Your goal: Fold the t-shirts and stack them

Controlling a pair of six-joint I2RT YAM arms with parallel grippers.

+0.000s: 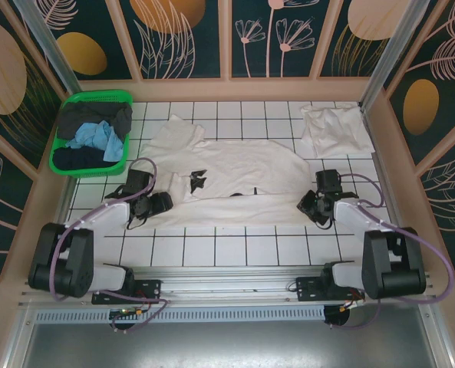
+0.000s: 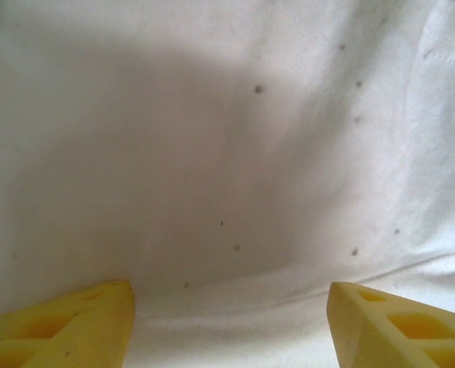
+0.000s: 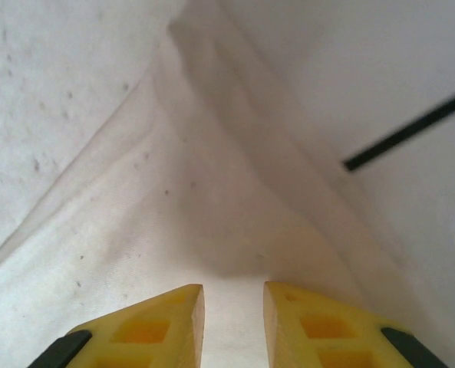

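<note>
A large white t-shirt [image 1: 235, 180] lies spread and wrinkled across the middle of the tiled table. A second white t-shirt [image 1: 333, 130] sits folded at the back right. My left gripper [image 1: 163, 204] hovers low over the spread shirt's left near edge. Its yellow fingers [image 2: 89, 322] stand wide apart and open, with flat white cloth [image 2: 227, 169] under them. My right gripper [image 1: 310, 205] is at the shirt's right near corner. Its yellow fingers [image 3: 166, 326] are drawn close together, with the shirt's cloth [image 3: 233, 330] lying under them.
A green basket [image 1: 61, 146] at the back left holds dark garments [image 1: 97, 116] and a light blue cloth [image 1: 97, 138]. Wooden walls ring the table. Bare tiles [image 1: 212, 249] run along the near side between the arms. A black grout line [image 3: 411, 126] shows right of the shirt's edge.
</note>
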